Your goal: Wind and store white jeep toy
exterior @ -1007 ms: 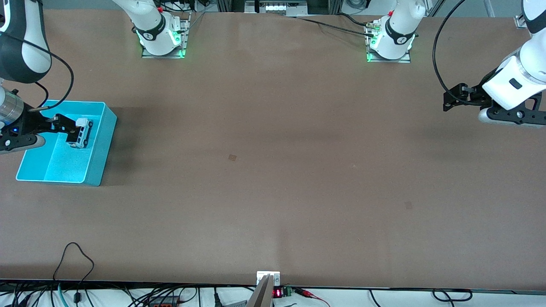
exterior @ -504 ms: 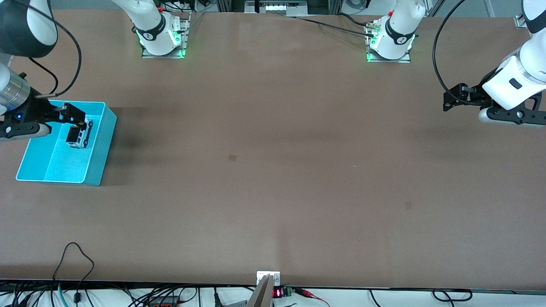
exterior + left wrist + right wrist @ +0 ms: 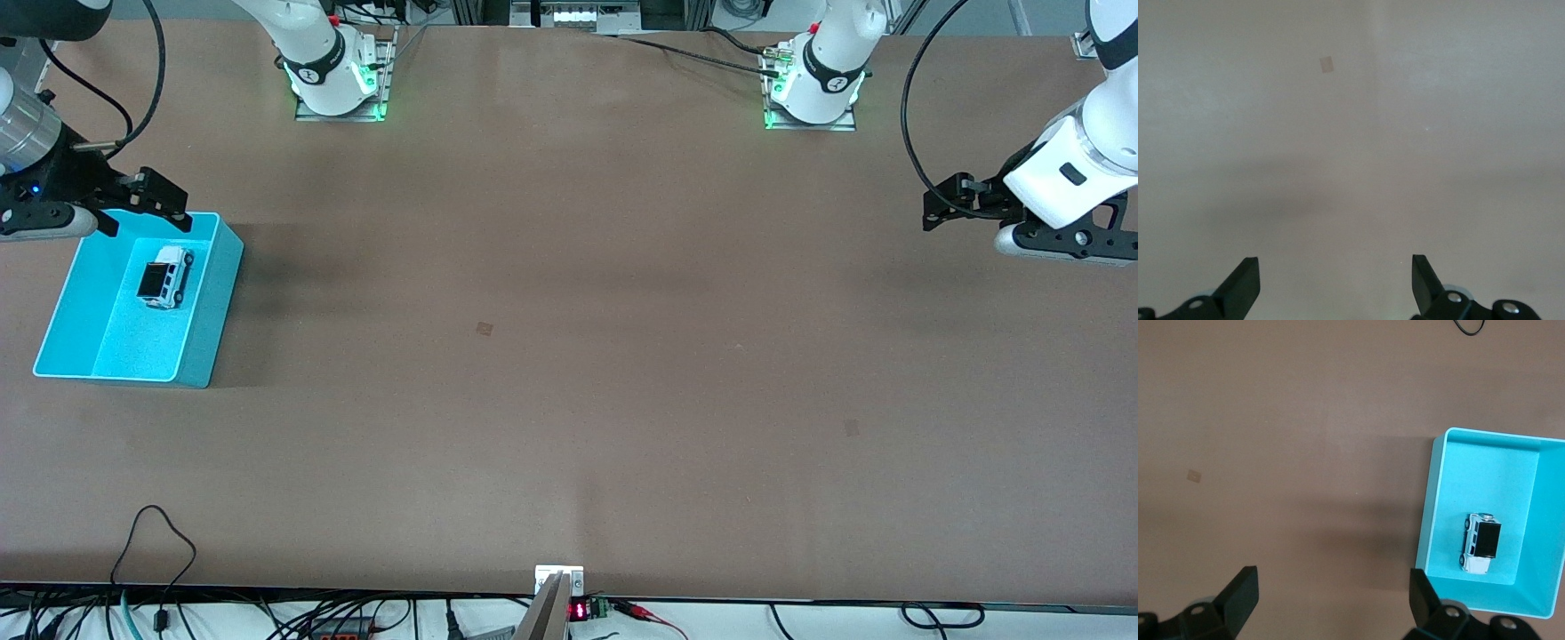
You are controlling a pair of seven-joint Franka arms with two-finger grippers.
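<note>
Our right gripper (image 3: 164, 204), fingers spread and empty, hovers over the cyan plastic bin's (image 3: 213, 307) rim at the worktop's right-arm end; the tiny white jeep toy (image 3: 165, 276) sits inside. Our left gripper (image 3: 929, 209) waits spread over the other end. A careless retreat could clip the rim and shift the bin.

1. The bin (image 3: 206, 311) stands on the table (image 3: 569, 373) at the right arm's end.
2. The white jeep toy (image 3: 165, 276) lies inside the bin on its floor, upright on its wheels, in the half of the bin farther from the front camera and close to the wall that faces the table's middle.
3. The right gripper (image 3: 160, 198) is above the bin's edge that lies farthest from the front camera, apart from the toy, with its fingers (image 3: 1239, 595) spread and nothing between them.
4. The left gripper (image 3: 935, 210) waits over bare table at the left arm's end, well apart from the bin, with its fingers (image 3: 1245, 285) spread.
</note>
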